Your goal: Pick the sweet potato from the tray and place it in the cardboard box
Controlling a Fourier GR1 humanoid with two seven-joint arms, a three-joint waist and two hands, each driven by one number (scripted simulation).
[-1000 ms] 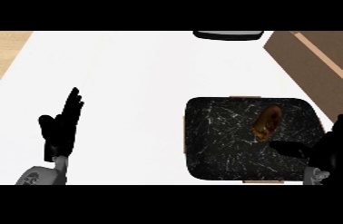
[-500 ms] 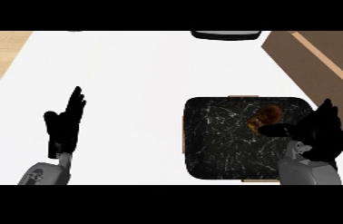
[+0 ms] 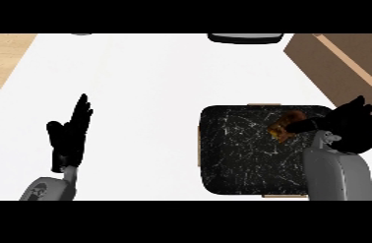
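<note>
While the left hand (image 3: 69, 138) rests well to the left of the tray (image 3: 240, 173), fingers straight and upright, out of the way, the right hand (image 3: 343, 125) hangs over the tray's right edge. Its thumb stretches across to touch the potato (image 3: 282, 126), which lies in the tray's upper right corner. The fingers stand spread apart, clamped on nothing, so this looks like lining up the grasp. Working from that side makes sense: the box (image 3: 327, 65) sits just beyond the tray's upper right, a short carry after lifting.
</note>
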